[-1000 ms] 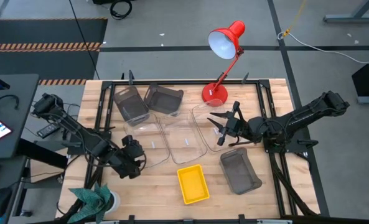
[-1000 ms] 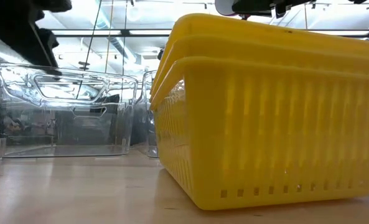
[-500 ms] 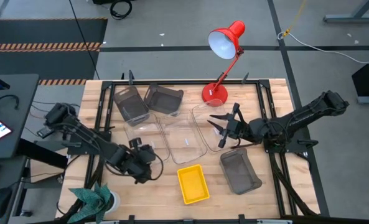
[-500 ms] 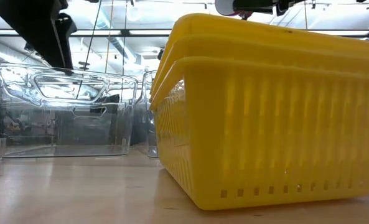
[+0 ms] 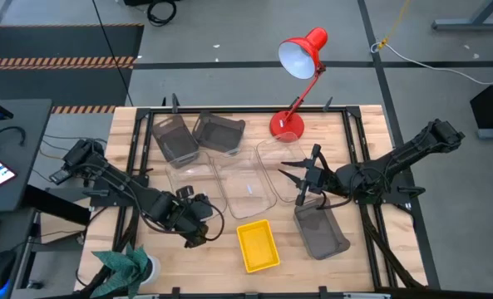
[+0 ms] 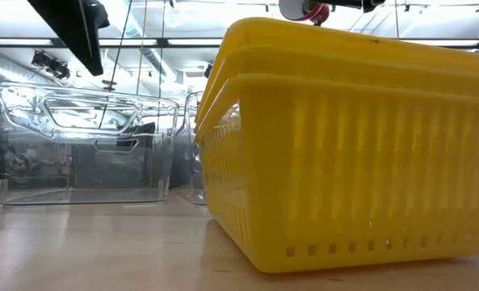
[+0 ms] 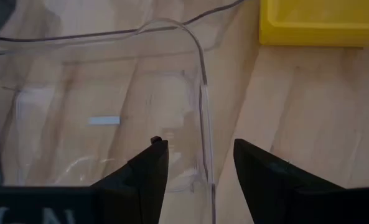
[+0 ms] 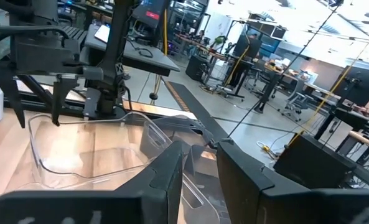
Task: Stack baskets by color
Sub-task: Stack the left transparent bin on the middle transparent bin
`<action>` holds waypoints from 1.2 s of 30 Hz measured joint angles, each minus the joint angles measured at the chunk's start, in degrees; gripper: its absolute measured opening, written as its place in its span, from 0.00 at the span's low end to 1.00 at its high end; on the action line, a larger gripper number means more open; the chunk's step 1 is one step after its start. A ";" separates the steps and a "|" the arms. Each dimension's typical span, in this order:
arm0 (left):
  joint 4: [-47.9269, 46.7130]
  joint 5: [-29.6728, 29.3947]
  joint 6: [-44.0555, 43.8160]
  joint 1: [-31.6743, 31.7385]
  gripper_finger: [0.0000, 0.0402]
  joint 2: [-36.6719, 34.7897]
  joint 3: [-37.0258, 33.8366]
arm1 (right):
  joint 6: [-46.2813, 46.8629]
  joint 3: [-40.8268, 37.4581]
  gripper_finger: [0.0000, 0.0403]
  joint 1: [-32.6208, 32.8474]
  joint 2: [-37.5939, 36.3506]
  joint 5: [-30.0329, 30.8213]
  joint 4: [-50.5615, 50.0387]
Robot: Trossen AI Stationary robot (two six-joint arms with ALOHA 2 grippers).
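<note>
Three clear baskets stand side by side mid-table: left [image 5: 186, 184], middle [image 5: 246, 187], right [image 5: 273, 159]. The yellow baskets [image 5: 257, 246] sit nested in one stack near the front edge, large in the low view [image 6: 352, 145]. Two grey baskets [image 5: 174, 137] [image 5: 219, 131] stand at the far left and a third [image 5: 321, 229] at the near right. My left gripper [image 7: 198, 146] is open and points steeply down, one finger on each side of the left clear basket's wall [image 7: 203, 87] near a corner, without touching it. My right gripper [image 8: 200, 149] hovers level over the right clear basket, with a narrow gap and nothing seen between its fingers.
A red desk lamp [image 5: 300, 58] stands on its base [image 5: 285, 126] at the table's far edge. A dark metal frame [image 5: 358, 158] borders the table. A green potted plant stands at the near left corner. Bare wood shows between the yellow stack and the clear baskets.
My left gripper has travelled toward the table's right edge along the near side of the left clear basket, rising a little and tipping, still open. My right gripper has swung slightly toward the near edge. No basket has moved.
</note>
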 joint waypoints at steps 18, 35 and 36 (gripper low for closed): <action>1.38 7.61 1.46 2.73 0.43 12.10 -0.07 | 1.12 0.00 0.26 2.17 0.00 -0.04 0.44; 1.20 10.94 2.38 5.07 0.03 13.51 -0.09 | 6.07 0.00 0.26 9.20 1.36 3.69 -2.58; 1.01 11.45 1.83 4.89 0.03 13.51 -0.05 | 6.04 0.00 0.26 9.94 1.36 4.47 -2.64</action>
